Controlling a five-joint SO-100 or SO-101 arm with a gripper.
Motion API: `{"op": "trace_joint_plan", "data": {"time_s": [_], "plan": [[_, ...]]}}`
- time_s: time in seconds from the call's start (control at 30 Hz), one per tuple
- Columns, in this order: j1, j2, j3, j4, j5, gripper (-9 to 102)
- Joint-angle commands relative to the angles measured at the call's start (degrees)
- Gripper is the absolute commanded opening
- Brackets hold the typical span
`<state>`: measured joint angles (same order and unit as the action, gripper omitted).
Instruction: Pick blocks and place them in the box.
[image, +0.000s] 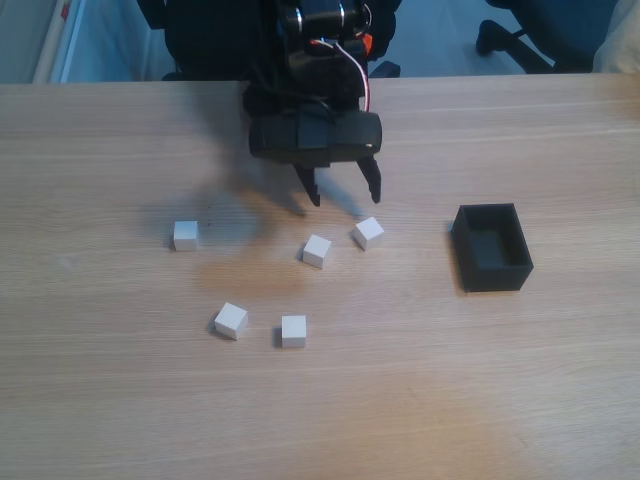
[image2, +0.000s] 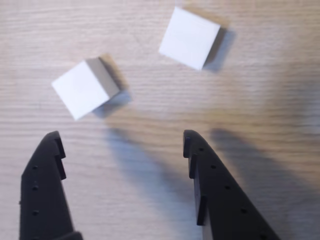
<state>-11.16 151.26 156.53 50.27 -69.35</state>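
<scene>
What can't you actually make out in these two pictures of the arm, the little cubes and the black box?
- Fixed view: the arm is cut off by the top edge, so its base is hidden.
- Fixed view: part of the box floor is hidden by its near wall and shadow.
- Wrist view: the claw is cut off by the bottom edge.
- Wrist view: height of the claw above the table cannot be told.

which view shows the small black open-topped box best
The fixed view: the small black open-topped box sits whole on the wooden table, its empty inside visible. The wrist view looks at two white cubes instead.
</scene>
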Motion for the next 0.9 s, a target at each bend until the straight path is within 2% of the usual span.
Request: {"op": "trace_joint_plan", "data": {"time_s": [0.0,0.1,0.37,0.7,0.87], "plan": [[1.85,-5.98,-4.31,-4.83,-0.44,27],[3.52,-11.69,-6.86,-8.00,0.18,27],[6.15,-26.19,-16.61,-9.84,2.20,24],[9.84,-35.16,-16.88,-17.75,1.05,21],[10.90,-36.91,-16.08,-19.07,0.18,20]]}}
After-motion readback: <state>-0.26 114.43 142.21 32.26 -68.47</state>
